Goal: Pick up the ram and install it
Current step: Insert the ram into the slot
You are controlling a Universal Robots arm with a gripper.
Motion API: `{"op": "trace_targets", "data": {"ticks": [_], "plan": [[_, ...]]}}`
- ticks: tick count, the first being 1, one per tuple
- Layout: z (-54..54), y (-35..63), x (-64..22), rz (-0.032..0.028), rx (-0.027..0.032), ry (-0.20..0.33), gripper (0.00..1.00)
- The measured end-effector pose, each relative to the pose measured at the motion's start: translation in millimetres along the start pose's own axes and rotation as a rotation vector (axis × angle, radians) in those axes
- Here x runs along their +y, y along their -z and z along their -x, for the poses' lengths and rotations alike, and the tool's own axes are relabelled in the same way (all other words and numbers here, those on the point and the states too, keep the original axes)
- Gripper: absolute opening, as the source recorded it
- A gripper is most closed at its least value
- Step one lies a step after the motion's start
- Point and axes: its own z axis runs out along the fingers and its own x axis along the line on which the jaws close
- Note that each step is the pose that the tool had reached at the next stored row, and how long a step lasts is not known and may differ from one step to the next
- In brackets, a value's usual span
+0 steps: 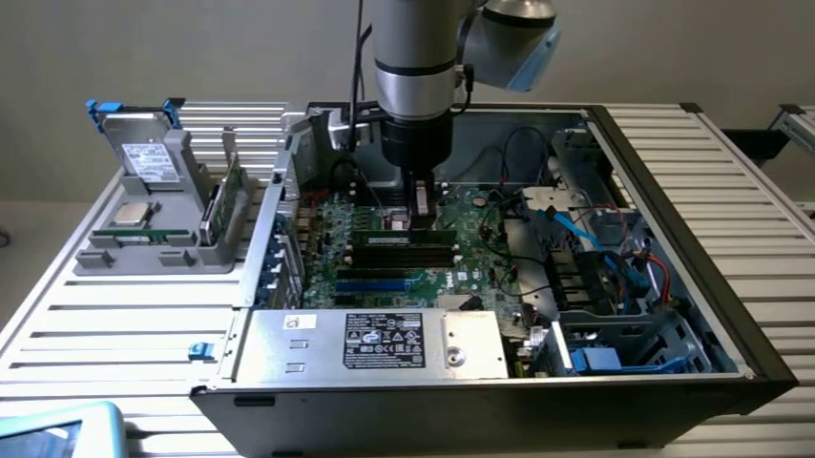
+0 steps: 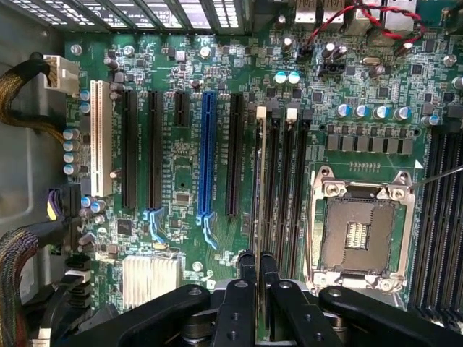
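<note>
Ram [image 2: 259, 181] sits clamped edge-on in our gripper [image 2: 258, 264], straight ahead of the fingers and low over the motherboard [image 2: 181, 188], its long axis, we judge, running parallel to the black memory slots [image 2: 281, 188] just beside it.

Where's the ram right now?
In the wrist view, the ram is pinched in the gripper, edge-on along the memory slots beside the CPU socket.

UR arm [image 1: 414, 57]: silver-grey metal tube with dark seam ring. Joint [image 1: 525, 43] on the exterior view's right has a pale blue cap. Black cylindrical wrist section [image 1: 414, 143]. Thin black cable [image 1: 358, 67] on the exterior view's left. Matte black gripper [image 2: 258, 278]: chunky linkage bars, round pivot pins, narrow flat fingers [image 2: 247, 271].
</note>
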Motion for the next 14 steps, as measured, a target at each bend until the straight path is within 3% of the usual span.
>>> {"op": "trace_targets", "data": {"ticks": [7,14], "plan": [[-0.7,-1.5,0.1,-0.0001,-0.0013,0.0,0.14],[-0.1,-10.8,0.6,-0.0001,-0.002,0.0,0.14]]}}
